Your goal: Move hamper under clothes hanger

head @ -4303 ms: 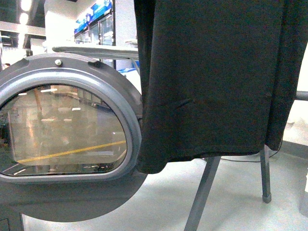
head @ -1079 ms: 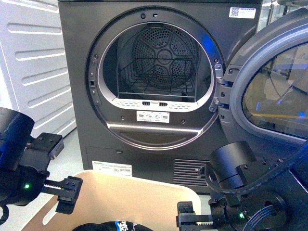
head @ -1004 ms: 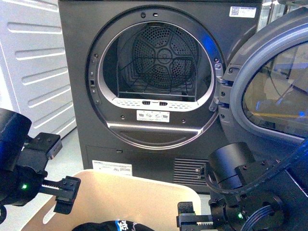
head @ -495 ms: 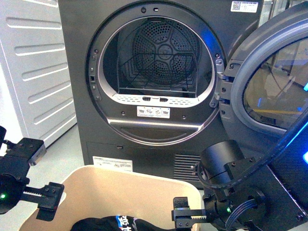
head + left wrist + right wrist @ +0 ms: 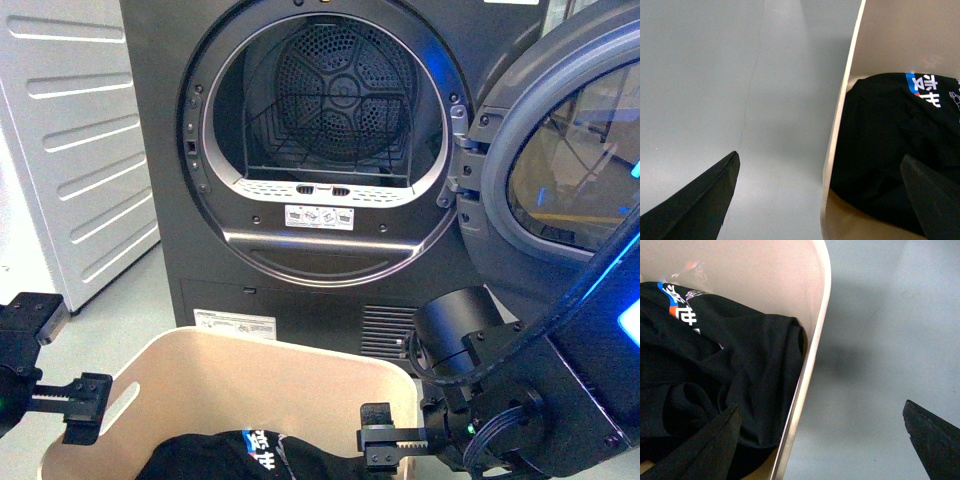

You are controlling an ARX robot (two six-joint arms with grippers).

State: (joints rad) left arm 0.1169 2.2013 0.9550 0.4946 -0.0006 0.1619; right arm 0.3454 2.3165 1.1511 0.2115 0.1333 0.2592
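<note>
The beige hamper (image 5: 262,352) stands on the floor in front of the dryer, with black clothes (image 5: 235,452) inside. My left gripper (image 5: 80,405) is open at the hamper's left wall. The left wrist view shows the rim (image 5: 839,125) running between my spread fingers (image 5: 700,200), with a black garment (image 5: 890,140) inside. My right gripper (image 5: 385,445) is open at the right wall. There the rim (image 5: 805,375) also runs between the fingers (image 5: 935,435), beside the dark clothes (image 5: 715,365). The clothes hanger is out of view.
A dark grey dryer (image 5: 330,290) stands just behind the hamper, its drum open. Its round door (image 5: 560,150) swings out on the right. A white ribbed panel (image 5: 70,130) rises on the left. Grey floor (image 5: 700,75) lies outside both hamper walls.
The front view turned from the hanger with its black garment to the dryer. Over the last second the left gripper moved outward to the left and more of the hamper shows.
</note>
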